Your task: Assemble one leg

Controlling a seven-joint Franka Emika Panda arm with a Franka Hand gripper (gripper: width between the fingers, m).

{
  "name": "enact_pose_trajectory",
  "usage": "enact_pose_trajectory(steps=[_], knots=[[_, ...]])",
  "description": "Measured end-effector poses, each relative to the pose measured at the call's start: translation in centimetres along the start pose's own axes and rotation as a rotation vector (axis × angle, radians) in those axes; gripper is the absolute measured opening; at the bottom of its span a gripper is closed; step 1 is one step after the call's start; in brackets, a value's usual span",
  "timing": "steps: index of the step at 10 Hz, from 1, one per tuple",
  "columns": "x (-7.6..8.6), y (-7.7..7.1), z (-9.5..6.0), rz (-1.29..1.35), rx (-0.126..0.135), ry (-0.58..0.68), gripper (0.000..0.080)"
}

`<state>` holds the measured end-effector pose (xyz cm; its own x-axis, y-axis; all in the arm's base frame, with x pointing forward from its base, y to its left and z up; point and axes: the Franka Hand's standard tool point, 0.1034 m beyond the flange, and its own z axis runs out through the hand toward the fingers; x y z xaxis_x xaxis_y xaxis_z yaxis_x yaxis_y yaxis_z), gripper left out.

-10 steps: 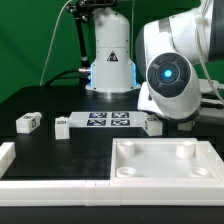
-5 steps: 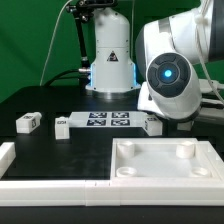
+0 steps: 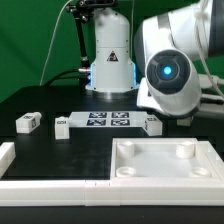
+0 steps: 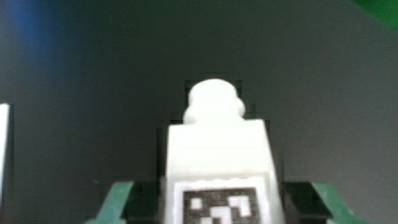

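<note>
Wrist view, closest: you see two green fingers (image 4: 128, 203) of the gripper (image 4: 219, 192) on either side of a small white plastic leg (image 4: 219, 150) with a black-and-white square tag. Its round knob points away.
Jaws: clenched on that leg.
Exterior view, front: you get a big flat white square panel (image 3: 165, 165) with round sockets on the black table (image 3: 70, 150).
Middle row: first loose block (image 3: 27, 122) sits alone. Second loose block (image 3: 62, 126) and third loose block (image 3: 152, 125) sit at the ends of the long thin white marker board (image 3: 105, 121).
Arm: the big round white robot arm (image 3: 175, 60) with a blue glowing ring hides gripper and most of the leg here.
Back: tall white base (image 3: 110, 55).
</note>
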<state>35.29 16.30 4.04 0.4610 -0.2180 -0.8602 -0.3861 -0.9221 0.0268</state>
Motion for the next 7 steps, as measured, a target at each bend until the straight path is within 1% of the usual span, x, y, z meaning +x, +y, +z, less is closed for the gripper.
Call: enact_pose_trajectory(steps=[1, 2, 3, 5, 6, 7], knots=[[-1.2, 0.1, -1.1, 0.002, -0.003, -0.008, 0.0287], [-2.0, 0.1, -1.9, -0.003, -0.007, -0.021, 0.0287], [-1.1, -0.3, -1.7, -0.005, 0.004, 0.026, 0.0287], [-0.9, -0.4, -1.6, -0.005, 0.004, 0.043, 0.0287], [-0.2, -1.0, -2.1, -0.010, 0.025, 0.158, 0.0287], [-0.5, -1.1, -2.2, -0.029, 0.030, 0.247, 0.0287]])
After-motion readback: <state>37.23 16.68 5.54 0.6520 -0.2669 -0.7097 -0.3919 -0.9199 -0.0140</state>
